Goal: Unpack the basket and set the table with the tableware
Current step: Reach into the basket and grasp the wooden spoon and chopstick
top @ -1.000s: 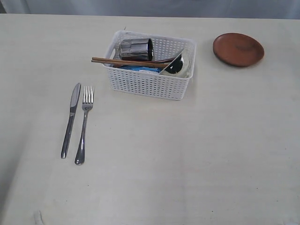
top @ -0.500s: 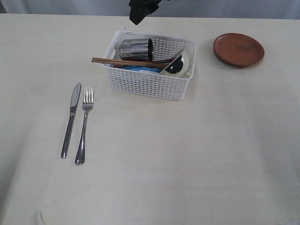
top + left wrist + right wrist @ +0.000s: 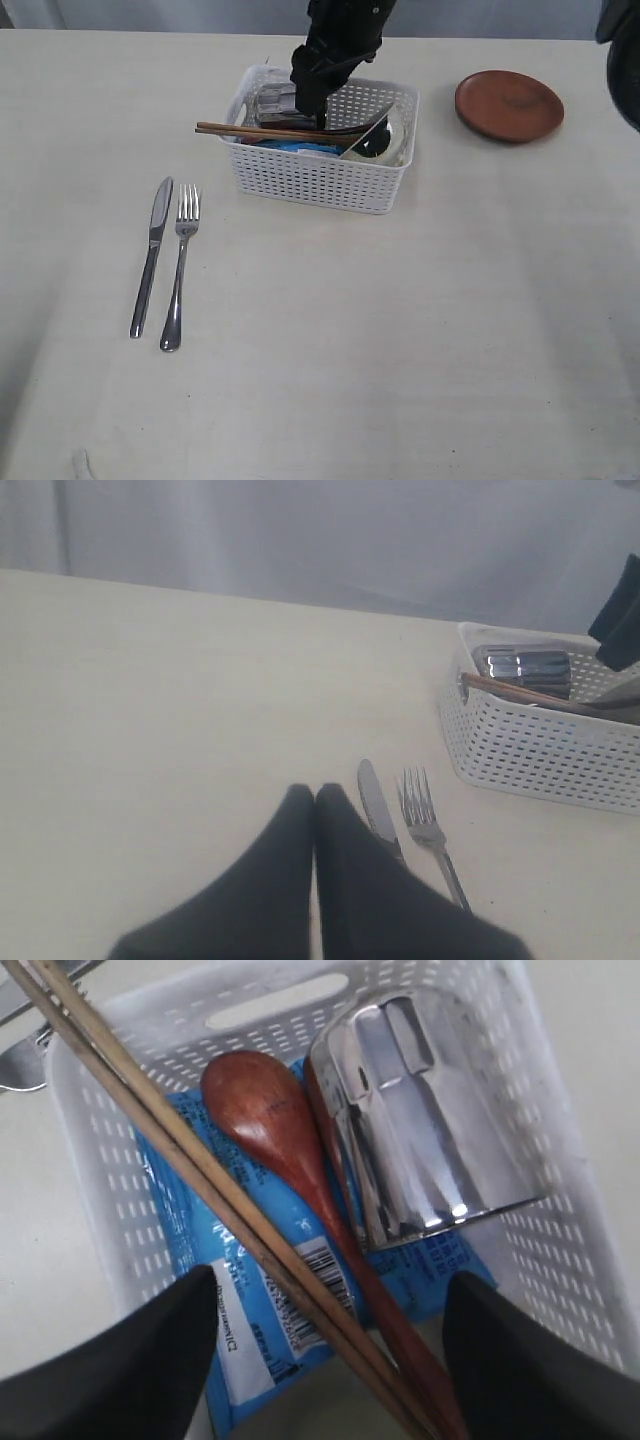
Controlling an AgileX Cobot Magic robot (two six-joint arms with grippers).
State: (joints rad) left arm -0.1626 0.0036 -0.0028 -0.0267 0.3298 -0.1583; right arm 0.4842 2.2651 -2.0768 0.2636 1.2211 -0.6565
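White lattice plastic basket on the pale beige tabletop, holding a shiny steel cup, reddish-brown wooden spoon and wooden chopsticks. The right hand hangs over them, spread wide and empty. Likely step: picking out the spoon, which calls for descending astride it.

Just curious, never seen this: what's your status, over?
Right hand open, over the basket. Left hand shut, empty. Steel cup lying inside; chopsticks cross the basket.

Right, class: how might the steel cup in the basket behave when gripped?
The steel cup is mirror-polished, so probably slippery. It lies on its side, so a nudge may roll it. Being metal, it should stay rigid.
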